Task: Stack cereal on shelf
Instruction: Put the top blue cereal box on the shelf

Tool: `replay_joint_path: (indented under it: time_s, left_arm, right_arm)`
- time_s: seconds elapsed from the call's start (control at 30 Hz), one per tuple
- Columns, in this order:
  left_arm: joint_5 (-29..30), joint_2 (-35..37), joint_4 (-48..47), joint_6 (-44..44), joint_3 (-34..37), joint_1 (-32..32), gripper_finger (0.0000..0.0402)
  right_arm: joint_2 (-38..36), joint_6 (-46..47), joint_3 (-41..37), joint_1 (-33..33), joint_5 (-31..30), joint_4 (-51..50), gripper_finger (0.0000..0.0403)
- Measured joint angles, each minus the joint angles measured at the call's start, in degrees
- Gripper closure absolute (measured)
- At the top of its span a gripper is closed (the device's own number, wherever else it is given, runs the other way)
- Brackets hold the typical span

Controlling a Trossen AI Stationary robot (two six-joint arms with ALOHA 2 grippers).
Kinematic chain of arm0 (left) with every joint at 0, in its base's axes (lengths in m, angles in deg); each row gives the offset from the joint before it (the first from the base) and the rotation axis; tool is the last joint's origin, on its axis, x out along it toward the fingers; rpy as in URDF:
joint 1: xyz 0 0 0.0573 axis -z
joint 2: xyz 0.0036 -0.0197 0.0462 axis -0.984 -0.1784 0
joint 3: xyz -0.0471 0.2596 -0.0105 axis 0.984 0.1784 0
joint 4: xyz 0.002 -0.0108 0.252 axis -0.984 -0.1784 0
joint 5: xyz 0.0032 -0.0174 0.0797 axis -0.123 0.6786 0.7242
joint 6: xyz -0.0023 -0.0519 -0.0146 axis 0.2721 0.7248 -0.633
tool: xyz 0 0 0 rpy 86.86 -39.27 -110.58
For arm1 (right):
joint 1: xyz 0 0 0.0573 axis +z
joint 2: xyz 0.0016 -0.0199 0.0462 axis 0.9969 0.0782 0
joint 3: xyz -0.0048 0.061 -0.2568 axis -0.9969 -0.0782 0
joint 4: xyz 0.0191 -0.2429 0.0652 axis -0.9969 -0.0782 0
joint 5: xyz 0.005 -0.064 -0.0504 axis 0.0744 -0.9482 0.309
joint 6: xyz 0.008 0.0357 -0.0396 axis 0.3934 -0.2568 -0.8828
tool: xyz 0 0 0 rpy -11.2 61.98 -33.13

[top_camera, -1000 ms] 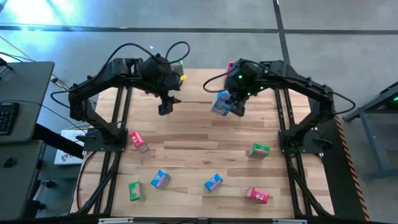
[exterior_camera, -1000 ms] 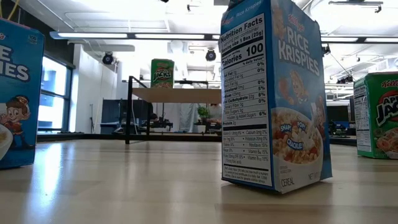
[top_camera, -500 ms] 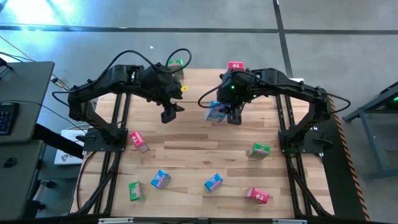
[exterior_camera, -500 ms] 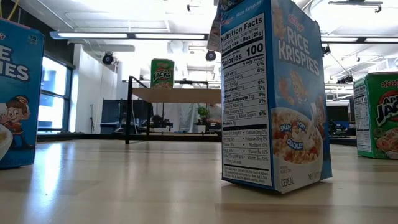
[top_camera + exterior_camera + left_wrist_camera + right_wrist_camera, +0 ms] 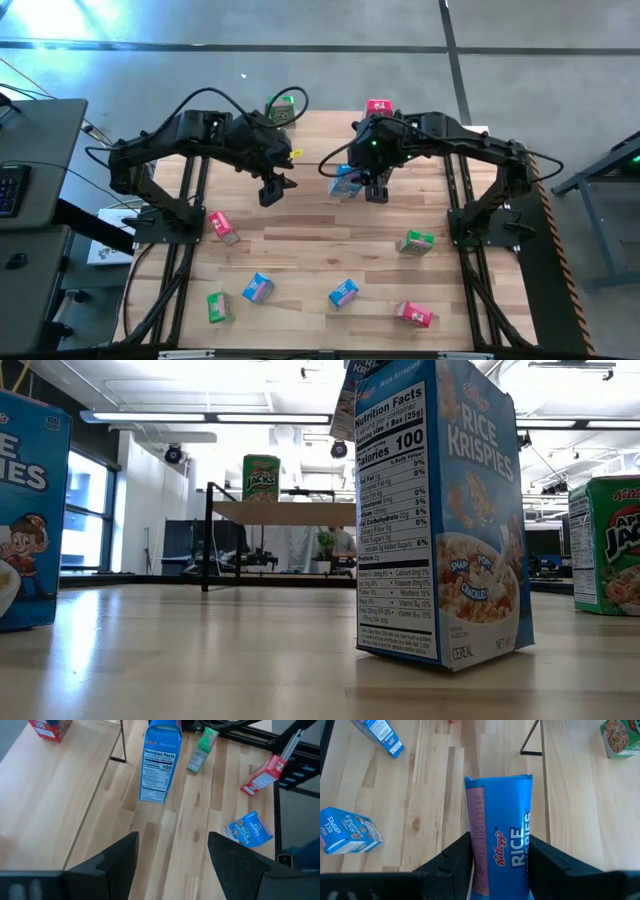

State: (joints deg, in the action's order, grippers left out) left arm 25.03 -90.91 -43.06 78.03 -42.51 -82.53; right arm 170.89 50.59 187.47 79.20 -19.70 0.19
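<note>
Two dark fingers of the right gripper (image 5: 497,865) are clamped on the flanks of a blue cereal box (image 5: 502,840), held in the air over the far middle of the table (image 5: 300,240), just short of the shelf (image 5: 330,125). On the shelf a green box (image 5: 281,107) stands at the left end and a red-pink box (image 5: 378,106) toward the right. To place well, I judge the box should be carried level over the plank between those two, then lowered upright before the grip loosens. The left gripper (image 5: 271,190) hovers nearby, fingers apart and empty. Six more boxes lie scattered on the near table.
</note>
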Motion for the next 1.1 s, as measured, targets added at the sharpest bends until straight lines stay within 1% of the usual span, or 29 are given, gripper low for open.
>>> replay_joint_path:
  time_s: [0.1,0.17,0.3,0.37,0.43,0.67,0.87,1.1]
  left_arm:
    - [0.0,-0.7,0.1,0.0,-0.1,0.0,0.0171]
    - [-1.4,-1.2,-0.1,-0.1,0.0,-0.5,0.0171]
    - [-7.1,-3.1,-0.3,-1.3,0.0,-1.3,0.0171]
    - [-10.5,-4.7,-0.2,-2.7,0.0,-1.6,0.0171]
    - [-12.7,-6.0,-0.5,-3.9,0.0,-1.7,0.0171]
    - [-12.9,-9.5,0.9,-5.1,0.0,-1.5,0.0171]
    - [-12.9,-10.6,3.1,-7.0,0.0,-0.7,0.0171]
    - [-12.9,-10.8,7.5,-9.8,0.0,1.3,0.0171]
  right_arm:
    - [0.0,0.0,0.0,0.7,0.0,0.0,0.0254]
    - [0.0,0.4,0.0,1.5,0.0,0.0,0.0254]
    - [0.0,0.8,0.0,3.2,-0.3,0.6,0.0254]
    - [0.0,2.4,0.0,3.9,-0.7,1.3,0.0254]
    - [0.0,4.5,0.0,4.6,-0.6,1.7,0.0254]
    - [0.0,10.1,0.0,7.4,-0.2,1.9,0.0254]
    - [0.0,15.0,0.0,9.9,-0.2,3.0,0.0254]
    - [-0.1,20.7,-0.6,12.8,-3.2,3.1,0.0254]
